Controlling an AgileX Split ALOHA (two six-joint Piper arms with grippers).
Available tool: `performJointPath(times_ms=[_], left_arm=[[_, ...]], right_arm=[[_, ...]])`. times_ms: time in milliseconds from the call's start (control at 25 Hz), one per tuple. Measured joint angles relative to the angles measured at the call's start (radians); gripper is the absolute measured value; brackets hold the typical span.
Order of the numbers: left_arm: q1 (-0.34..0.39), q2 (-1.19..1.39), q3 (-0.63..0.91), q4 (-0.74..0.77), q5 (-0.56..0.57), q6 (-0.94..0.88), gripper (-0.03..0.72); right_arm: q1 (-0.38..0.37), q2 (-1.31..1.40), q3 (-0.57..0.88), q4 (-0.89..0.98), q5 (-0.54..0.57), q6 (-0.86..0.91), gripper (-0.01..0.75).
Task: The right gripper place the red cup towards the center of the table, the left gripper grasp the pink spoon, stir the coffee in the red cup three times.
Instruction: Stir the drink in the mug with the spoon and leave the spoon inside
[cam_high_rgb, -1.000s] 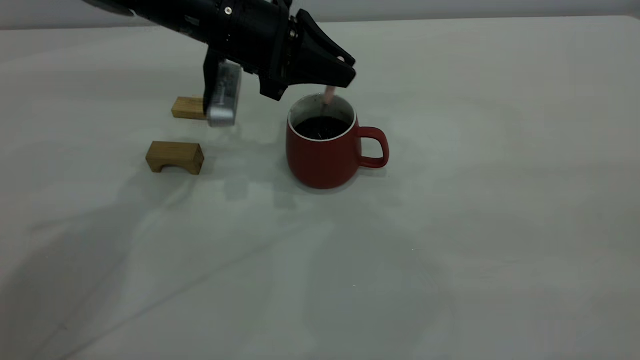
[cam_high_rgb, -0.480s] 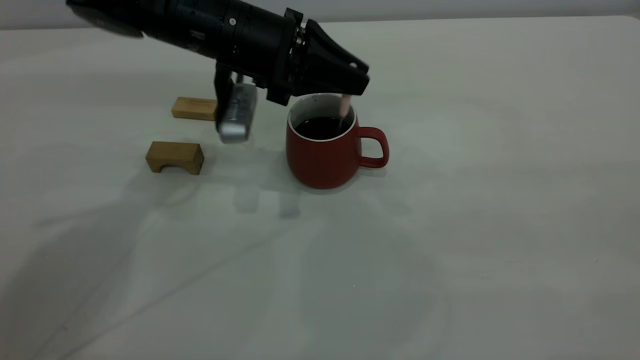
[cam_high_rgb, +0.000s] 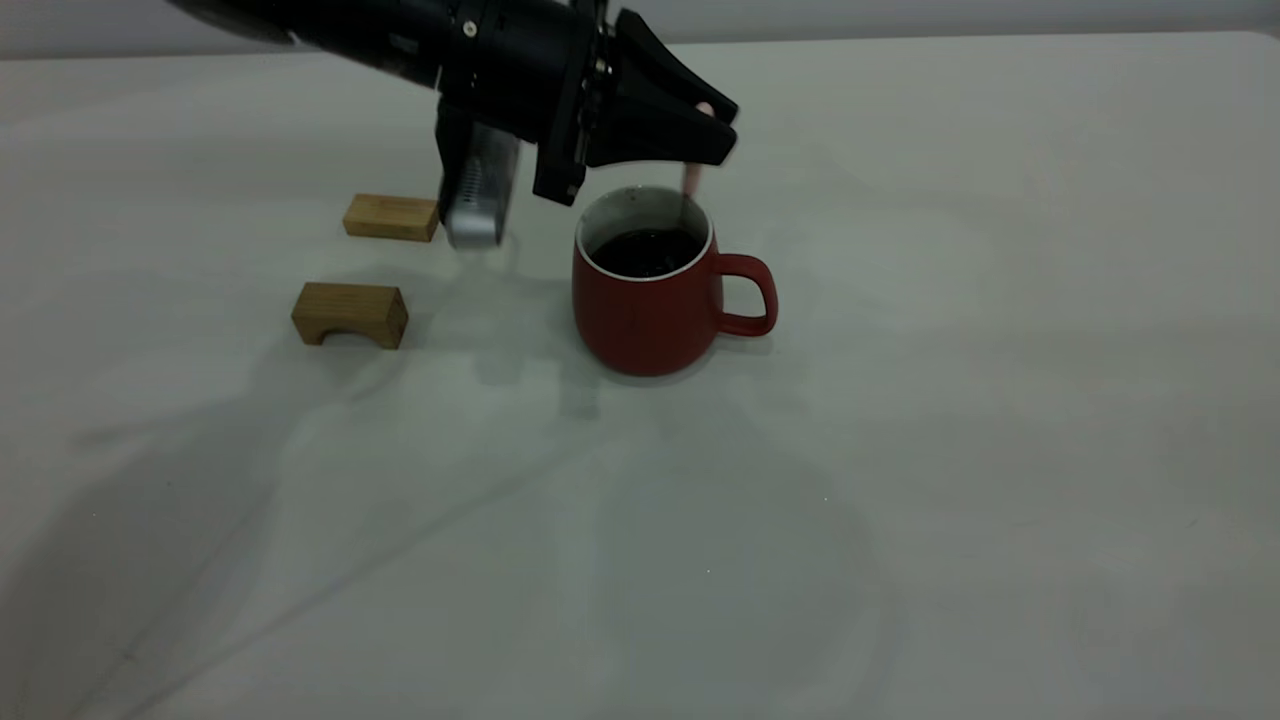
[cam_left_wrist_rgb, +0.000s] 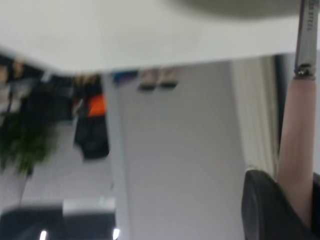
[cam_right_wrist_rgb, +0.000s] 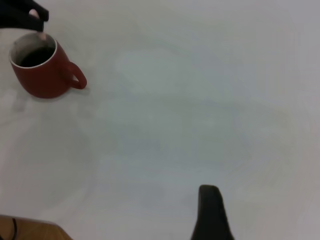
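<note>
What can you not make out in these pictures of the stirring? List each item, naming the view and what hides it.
- Spoon bowl: in the exterior view the pink spoon drops behind the red cup rim into the coffee.
- Left gripper grip: in the left wrist view the frame edge cuts off its fingers.
- Right gripper: the right wrist view shows one finger at the frame edge; open or shut cannot be told.

Black claw (cam_high_rgb: 722, 128); silver perforated block (cam_high_rgb: 478, 195)
</note>
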Motion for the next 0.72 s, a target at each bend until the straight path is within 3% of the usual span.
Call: performJointPath(times_ms=[120,280,440,560,720], left_arm=[[0.000,-0.004,-0.001,0.069,0.048,-0.103,0.163],[0.000,-0.032,-0.018,0.218,-0.061,-0.152,0.163],[0.001,-0.035,-0.039,0.228,-0.134,-0.080,0.163],[0.001,-0.026,-0.041,0.173,-0.091,-0.052,0.163],[0.001,-0.005,-0.041,0.158,0.055,-0.085,0.163]], right_arm=[[0.000,0.000,0.000,0.000,0.000,0.000,0.585],[0.000,0.000,0.000,0.000,0.000,0.000,0.585],[0.000,0.000,0.000,0.000,0.000,0.000,0.585],[0.000,0.000,0.000,0.000,0.000,0.000,0.585],[0.000,0.000,0.000,0.000,0.000,0.000,0.585]])
